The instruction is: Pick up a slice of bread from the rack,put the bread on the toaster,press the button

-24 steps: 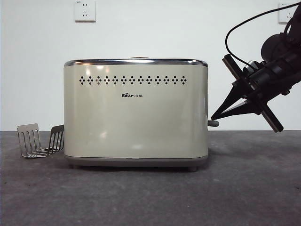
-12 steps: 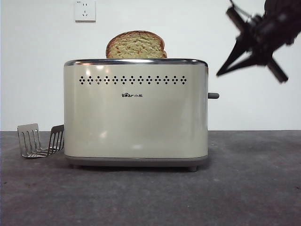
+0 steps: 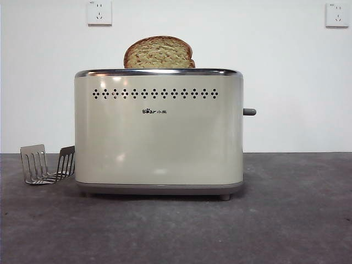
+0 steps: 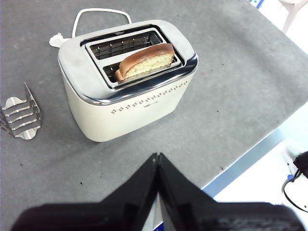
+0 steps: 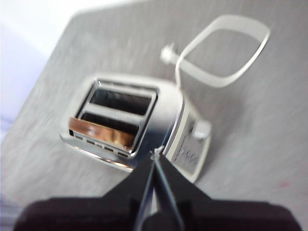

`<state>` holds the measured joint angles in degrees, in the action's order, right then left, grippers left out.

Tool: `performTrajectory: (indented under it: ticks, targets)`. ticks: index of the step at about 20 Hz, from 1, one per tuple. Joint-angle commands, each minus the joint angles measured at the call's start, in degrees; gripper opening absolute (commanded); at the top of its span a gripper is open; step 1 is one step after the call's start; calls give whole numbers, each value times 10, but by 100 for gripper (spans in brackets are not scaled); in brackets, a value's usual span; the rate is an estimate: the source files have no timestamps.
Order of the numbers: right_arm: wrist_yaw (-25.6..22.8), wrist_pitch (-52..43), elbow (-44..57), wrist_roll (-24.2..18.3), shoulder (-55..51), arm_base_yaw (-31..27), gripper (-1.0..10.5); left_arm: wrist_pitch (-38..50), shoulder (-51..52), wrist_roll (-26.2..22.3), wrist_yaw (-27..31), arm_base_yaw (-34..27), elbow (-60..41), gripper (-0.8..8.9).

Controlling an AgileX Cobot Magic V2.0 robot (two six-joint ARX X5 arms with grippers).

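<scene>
Front view: bread (image 3: 159, 53) stands upright in the toaster (image 3: 159, 132), upper half showing above the chrome rim. Button (image 3: 249, 111) sticks out of the narrow end, sitting high on that end. Rack (image 3: 47, 164) is just beside the other end, empty. No arm in this view. Judgement: the step looks like press-and-confirm; with the bread raised and the lever high, a good press would go straight down on the stub, tip square on it so it doesn't slide off sideways, full travel until it latches. Count here: 1 toaster, 1 bread, 1 rack, 1 button, 2 wall sockets

Left wrist view: left gripper (image 4: 157, 158) hangs high above the table's near edge, jaws closed, holding nothing. Bread (image 4: 145, 61) lies in the slot nearer the logo face; the other slot is empty. Rack (image 4: 20, 115) is apart from the toaster (image 4: 126, 91). Count: 2 slots, 1 slice, 1 cord

Right wrist view: blurred. Right gripper (image 5: 155, 155) is above the toaster (image 5: 137, 126), jaws closed, empty. Bread (image 5: 100, 133) reads as a tan smear in one slot. Button (image 5: 201, 129) shows on the end wall
</scene>
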<state>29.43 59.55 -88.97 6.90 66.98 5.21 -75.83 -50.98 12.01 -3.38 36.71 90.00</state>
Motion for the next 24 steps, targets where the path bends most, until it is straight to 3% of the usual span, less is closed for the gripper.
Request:
performTrajectory:
  ticks: [1,4,8,20,22,24]
  targets:
    - [-46,19,-30,-17,-33,1,0,2,1,-7,0,1,-3,-3]
    - [-131,62,-80,-46,-51,1,0,2,-6,-7,0,1,-3,-4]
    - [-211,125,-125,-46,-45,1,0,2,-30,-7,0,1,-3,-4]
    - [-254,190,-134,-46,-11,1,0,2,-131,-15,4,-9,-3,-4]
    - [-254,190,-134,-46,6,1,0,27,-136,-116,22,-14,-10,-3]
    - [-254,190,-134,-46,24,1,0,135,-111,-199,17,-44,-64,-3]
